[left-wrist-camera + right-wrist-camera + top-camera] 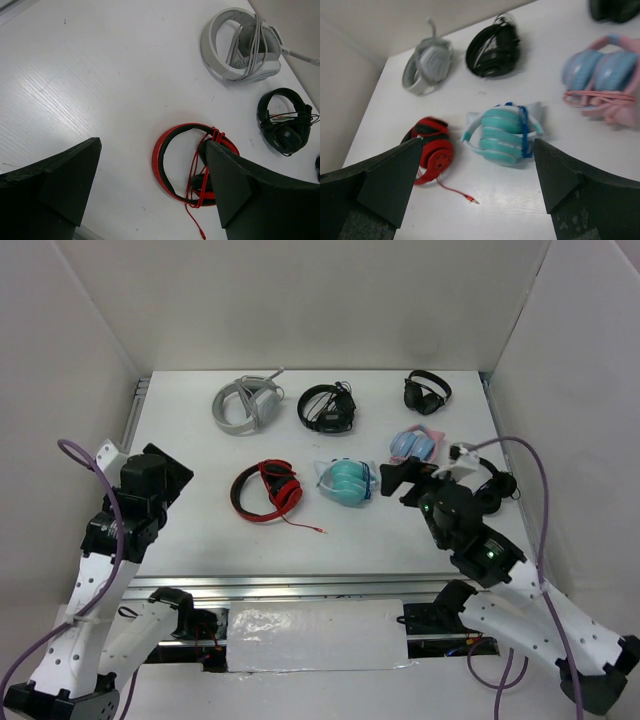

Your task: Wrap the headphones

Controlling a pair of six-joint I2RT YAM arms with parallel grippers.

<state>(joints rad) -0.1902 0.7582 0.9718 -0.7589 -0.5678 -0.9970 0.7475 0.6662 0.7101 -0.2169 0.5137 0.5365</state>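
The red headphones (265, 490) lie flat on the white table, left of centre. Their thin red cable (194, 172) is looped round the band and earcups. A short tail ends in a plug (472, 200) on the table, just right of the headphones. My left gripper (152, 143) hovers open above and to the left of them, holding nothing. My right gripper (478, 141) is open too, raised over the table to the right, with the red headphones (432, 145) and a teal pair showing between its fingers. Neither gripper touches the headphones.
Light grey headphones (245, 405), black headphones (327, 407) and a smaller black pair (427, 392) sit along the back. A teal pair (346, 481) lies just right of the red ones, with a pink-and-blue pair (417, 446) beyond. White walls enclose the table.
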